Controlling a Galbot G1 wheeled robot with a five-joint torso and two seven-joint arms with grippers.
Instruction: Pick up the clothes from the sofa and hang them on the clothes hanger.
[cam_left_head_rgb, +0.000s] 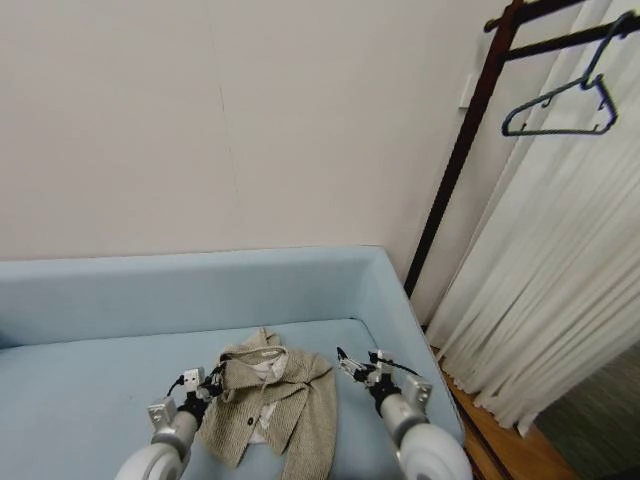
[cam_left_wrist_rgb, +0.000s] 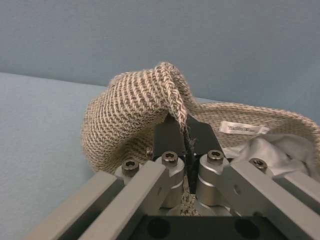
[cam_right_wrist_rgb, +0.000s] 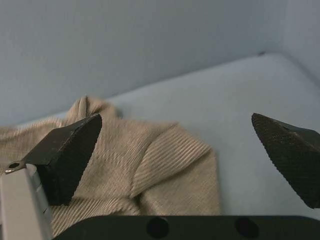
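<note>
Fingers of the left gripper (cam_left_wrist_rgb: 186, 132) are clamped on a raised fold of the beige knit cardigan (cam_left_head_rgb: 285, 410) at its left shoulder, a hold that looks meant to lift that side off the seat. The cardigan lies spread on the pale blue sofa (cam_left_head_rgb: 90, 300), near its right end, its front open over a white lining with a label at the neck. Just past the garment's right shoulder, the right gripper (cam_left_head_rgb: 358, 366) hovers low with its jaws spread wide and nothing between them, apparently lined up to take the other shoulder. Farther right, just beyond the sofa's end, a dark clothes rack (cam_left_head_rgb: 468, 140) rises against the wall with a dark hanger (cam_left_head_rgb: 558, 108) high on its bar. The sofa's raised end and the white curtain (cam_left_head_rgb: 560, 300) beside the rack will likely crowd the carry.
</note>
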